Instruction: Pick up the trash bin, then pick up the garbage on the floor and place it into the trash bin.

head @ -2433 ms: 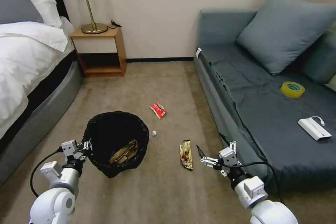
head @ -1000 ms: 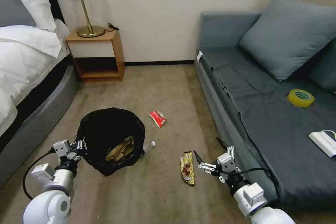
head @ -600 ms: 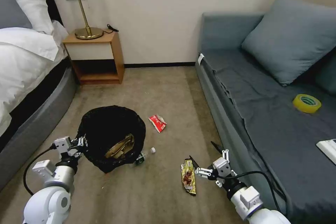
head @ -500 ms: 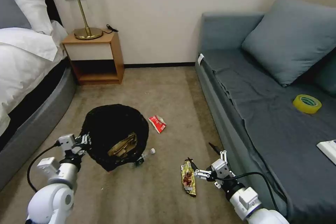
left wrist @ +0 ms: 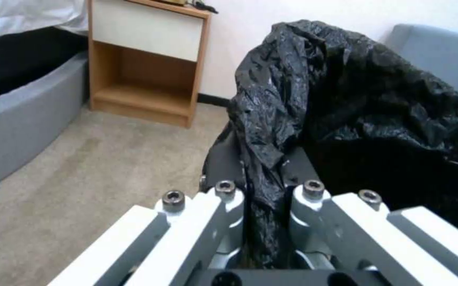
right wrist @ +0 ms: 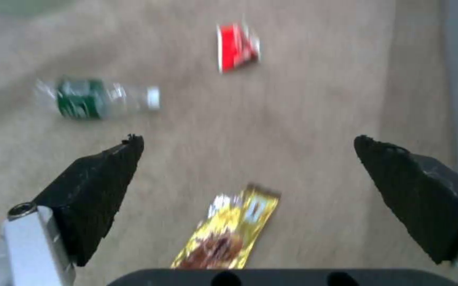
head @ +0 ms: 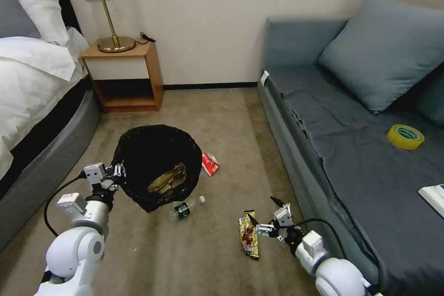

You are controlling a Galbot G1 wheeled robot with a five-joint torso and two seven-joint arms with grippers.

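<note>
The trash bin [head: 157,166], lined with crinkly black plastic, tilts above the carpet, crumpled brown paper [head: 166,179] inside. On the floor lie a green-labelled bottle [head: 184,208] on its side, a red wrapper [head: 210,163] and a yellow-brown wrapper [head: 248,234].

Bin [head: 157,166] left; bottle [head: 185,207] before it; wrapper [head: 248,234] right, near sofa [head: 351,157].

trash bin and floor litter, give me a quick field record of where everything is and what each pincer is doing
trash bin: lined with black bag, brown paper inside
left pincer: shut on bin's bag rim
right pincer: open, over gold snack wrapper
bottle: green label, lying on carpet beside bin
red wrapper: on carpet, right of bin
</note>
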